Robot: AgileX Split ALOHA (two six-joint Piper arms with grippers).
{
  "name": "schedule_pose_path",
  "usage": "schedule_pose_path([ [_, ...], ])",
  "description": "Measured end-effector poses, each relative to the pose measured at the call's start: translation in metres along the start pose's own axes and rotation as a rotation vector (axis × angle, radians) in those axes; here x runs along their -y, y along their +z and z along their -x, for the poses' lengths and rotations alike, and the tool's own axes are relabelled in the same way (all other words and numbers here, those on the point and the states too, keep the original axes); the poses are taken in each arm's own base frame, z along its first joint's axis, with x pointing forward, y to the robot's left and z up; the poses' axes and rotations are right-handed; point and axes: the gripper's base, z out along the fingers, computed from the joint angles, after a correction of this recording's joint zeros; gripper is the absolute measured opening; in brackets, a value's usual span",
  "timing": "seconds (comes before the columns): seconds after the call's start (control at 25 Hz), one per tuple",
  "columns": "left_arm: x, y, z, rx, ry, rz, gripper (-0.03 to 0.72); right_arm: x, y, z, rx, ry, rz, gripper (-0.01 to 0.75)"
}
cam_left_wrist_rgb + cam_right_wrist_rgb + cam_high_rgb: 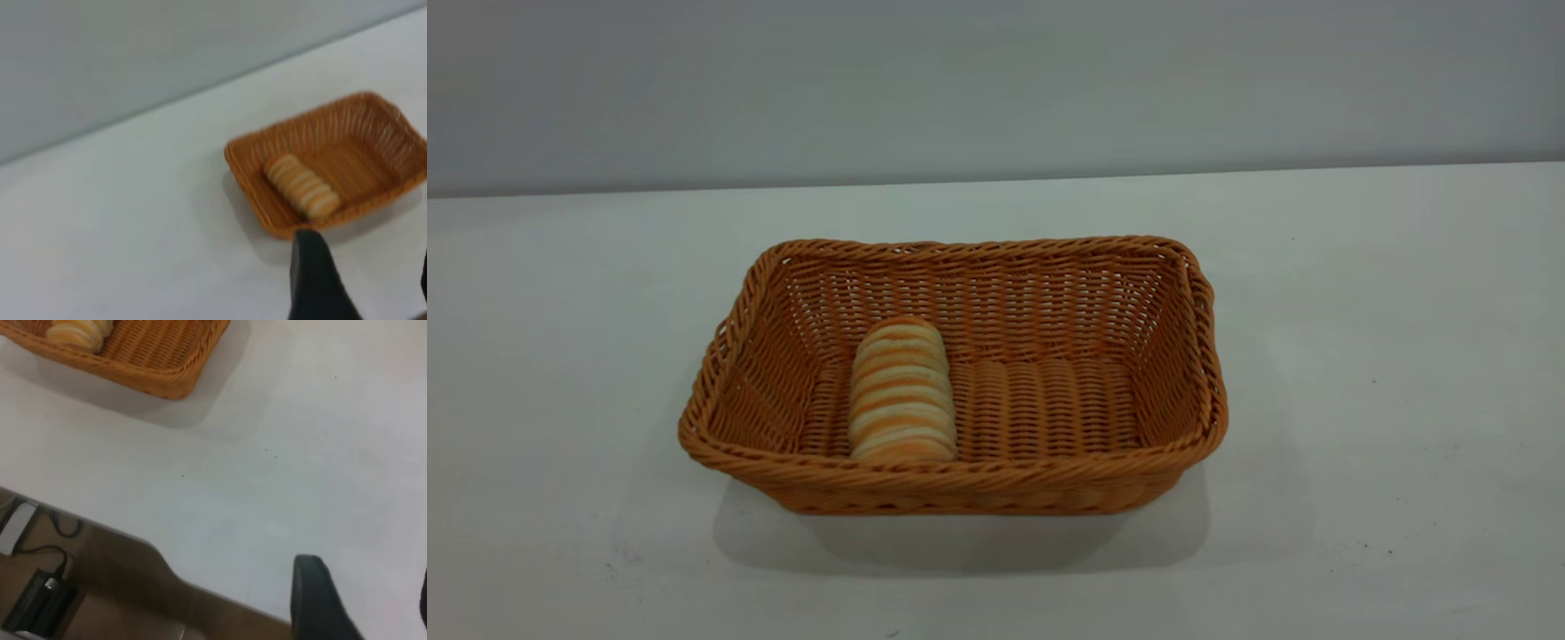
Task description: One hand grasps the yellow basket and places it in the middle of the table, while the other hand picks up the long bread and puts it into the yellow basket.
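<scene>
The yellow basket (960,476) stands in the middle of the white table (1360,356). The long bread (901,391) lies flat inside it, toward its left end. Neither arm shows in the exterior view. In the left wrist view the basket (373,127) and the bread (301,187) lie beyond my left gripper (365,257), which is open and holds nothing, clear of the basket's rim. My right gripper (367,577) is open and empty too, over bare table near its edge, well away from the basket (160,367) and the bread (77,332).
A grey wall (996,80) rises behind the table. Past the table edge (167,563) in the right wrist view lies a brown floor with a black box and cables (37,600).
</scene>
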Motion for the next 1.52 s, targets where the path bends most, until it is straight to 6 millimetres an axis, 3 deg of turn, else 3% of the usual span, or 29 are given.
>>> schedule_pose_path([
  [0.24,0.008,0.021,-0.069,-0.055,0.001,-0.008,0.455,-0.001,0.000,0.000,0.002,0.000,0.010,0.355],
  [0.4,0.011,0.037,-0.103,-0.081,0.002,-0.009,0.453,-0.001,0.000,0.000,0.004,-0.002,0.011,0.352],
  [0.52,0.012,0.048,-0.117,-0.113,0.001,-0.006,0.453,-0.001,0.000,0.000,0.005,-0.003,0.011,0.341],
  [1.08,0.006,0.067,-0.133,-0.183,-0.053,0.060,0.453,0.002,0.000,0.005,0.051,-0.026,-0.023,0.225],
  [1.52,-0.003,0.067,-0.134,-0.190,-0.122,0.159,0.453,0.004,0.007,0.001,0.038,-0.026,-0.030,0.222],
])
